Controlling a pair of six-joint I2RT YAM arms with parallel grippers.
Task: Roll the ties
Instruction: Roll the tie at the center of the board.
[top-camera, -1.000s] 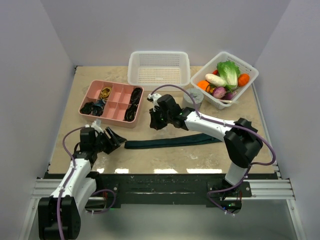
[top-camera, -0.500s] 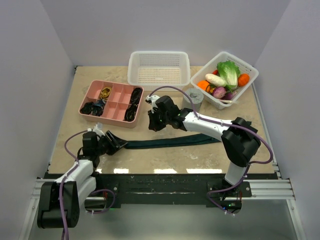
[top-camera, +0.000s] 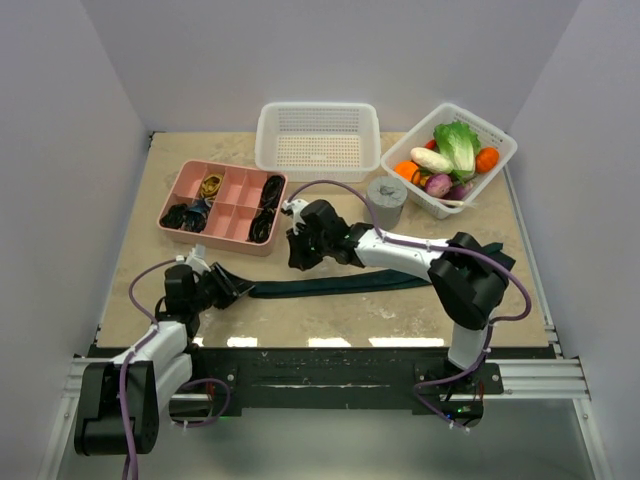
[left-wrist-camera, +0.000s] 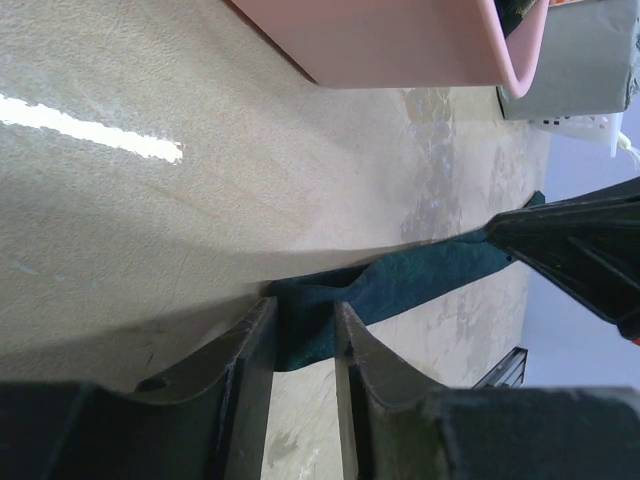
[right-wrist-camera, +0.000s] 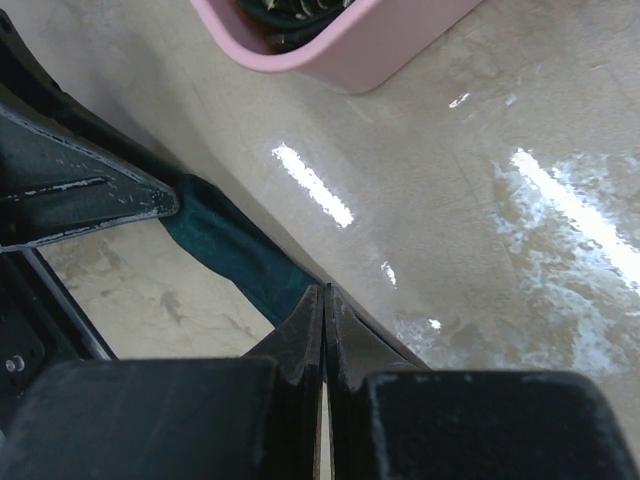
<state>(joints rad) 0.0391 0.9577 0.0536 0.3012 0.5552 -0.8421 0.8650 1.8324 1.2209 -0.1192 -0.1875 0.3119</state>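
Observation:
The dark teal tie (top-camera: 340, 283) lies flat along the front of the table, its narrow end to the left. My left gripper (top-camera: 228, 288) is low at that end. In the left wrist view the tie (left-wrist-camera: 430, 280) runs in between my left gripper (left-wrist-camera: 303, 320), whose jaws are narrowed on the end. The fabric fills the gap and bunches slightly. My right gripper (top-camera: 293, 255) hovers just behind the tie's left part. In the right wrist view it (right-wrist-camera: 325, 292) is shut and empty, with the tie (right-wrist-camera: 225, 245) close beside its tips.
A pink divided tray (top-camera: 176, 196) holding cords sits at the back left, close behind both grippers. Behind stand a white basket (top-camera: 266, 150), a grey cylinder (top-camera: 386, 195) and a basket of vegetables (top-camera: 500, 165). The left gripper's finger (right-wrist-camera: 90, 200) shows in the right wrist view.
My left gripper has dropped and moved in over the tie's left end, its jaws narrowing around it. The right gripper has shifted a little to the left, still shut.

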